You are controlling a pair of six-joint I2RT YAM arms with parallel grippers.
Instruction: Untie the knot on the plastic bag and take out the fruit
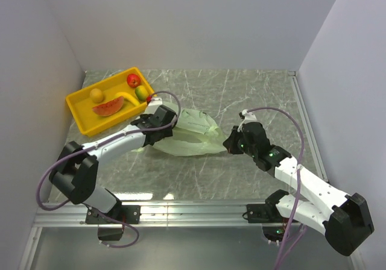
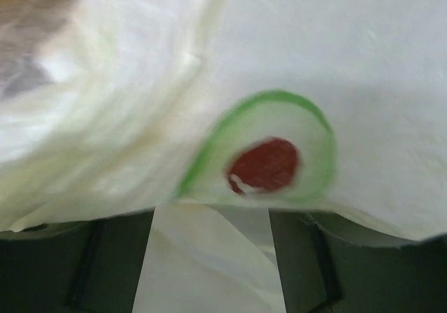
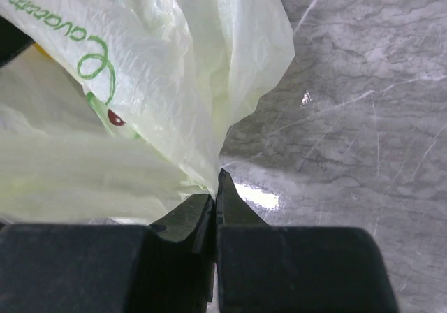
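The pale green plastic bag lies crumpled on the marble table between my two grippers. My left gripper is at its left end. In the left wrist view the bag fills the frame, and my left gripper is open with bag film between its fingers. My right gripper is at the bag's right end, and its jaws are shut on the edge of the bag. I cannot make out the knot. The fruit lies in the yellow tray: red apple, mango, watermelon slice, banana.
The yellow tray stands at the back left, close to my left arm, and also holds a small yellow fruit. White walls enclose the table on the left, back and right. The bag carries a green ring with a red dot.
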